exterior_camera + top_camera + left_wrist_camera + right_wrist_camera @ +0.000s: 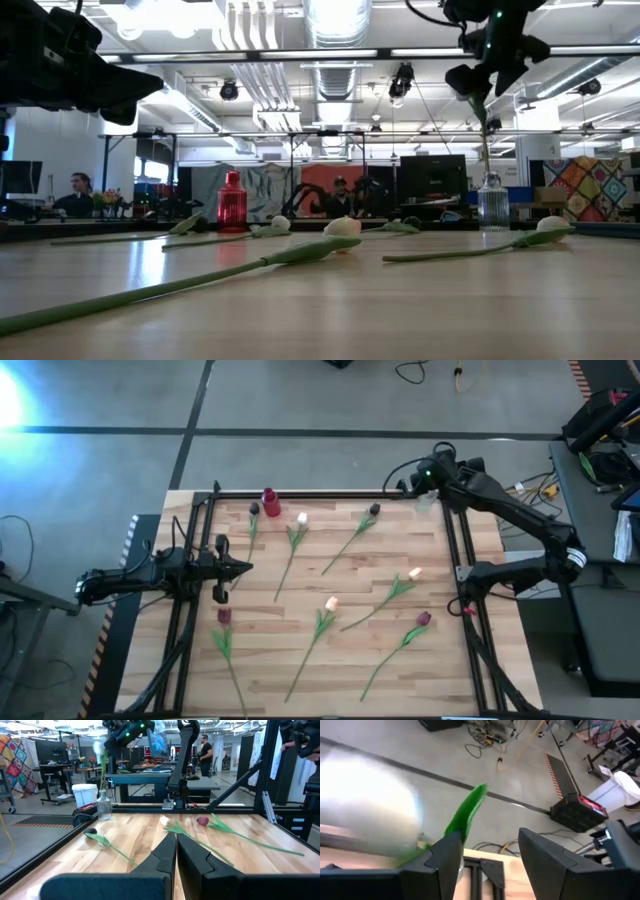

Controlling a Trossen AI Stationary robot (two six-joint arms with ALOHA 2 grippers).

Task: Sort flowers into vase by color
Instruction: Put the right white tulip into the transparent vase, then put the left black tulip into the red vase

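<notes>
My right gripper [424, 478] hangs open over the clear glass vase [426, 501] at the table's far right corner. A pale tulip [97, 748] stands with its stem [487, 140] in that vase [492, 203], and its head [367, 810] and leaf [468, 812] are beside one finger. A red vase [270, 502] stands at the far edge. Several tulips lie flat on the wood, among them a white one [301, 518] and a maroon one [423, 619]. My left gripper [240, 568] is shut and hovers above the table's left part, touching nothing. My right gripper is only part open. The pale tulip's leaf and stem [455, 832] pass close by one finger [442, 862], outside the gap. I cannot tell whether that finger touches the stem. The tulip stands upright in the clear vase.
Black frame rails [455, 560] run along the table's left, right and far sides. Tulips lie scattered over the middle and near part of the table [300, 680]. People [340, 190] and desks show in the room beyond the far edge.
</notes>
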